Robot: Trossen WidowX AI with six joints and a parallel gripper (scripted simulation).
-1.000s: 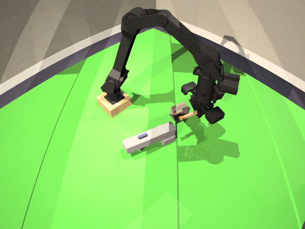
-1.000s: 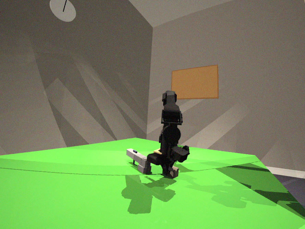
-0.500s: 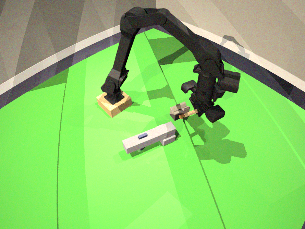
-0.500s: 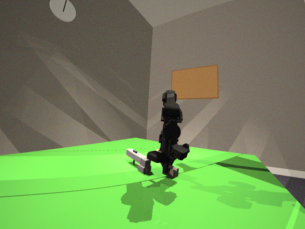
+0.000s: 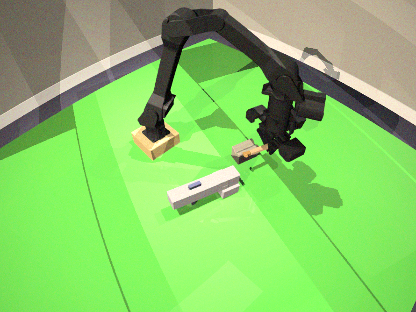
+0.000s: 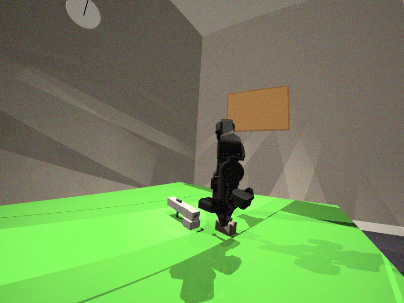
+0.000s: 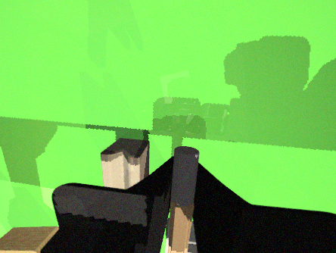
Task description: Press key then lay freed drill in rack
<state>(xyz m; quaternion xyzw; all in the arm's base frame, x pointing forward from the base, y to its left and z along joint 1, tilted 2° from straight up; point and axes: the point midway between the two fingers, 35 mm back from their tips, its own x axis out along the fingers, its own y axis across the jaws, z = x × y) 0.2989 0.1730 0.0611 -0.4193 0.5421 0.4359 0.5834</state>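
My gripper is shut on the drill, a tan stick with an orange tip and a dark round end. The drill is out of its housing and held above the green surface, its shadow apart from it. In the top view its tip overlaps the right end of the rack, a beige-grey block with a V groove. In the wrist view the rack is left of the fingers. The pale grey housing carries the blue key on top.
The housing stands in front of the rack in the top view, raised on a grey block at its right end. The arm's wooden base is left of the rack. An orange board hangs on the wall.
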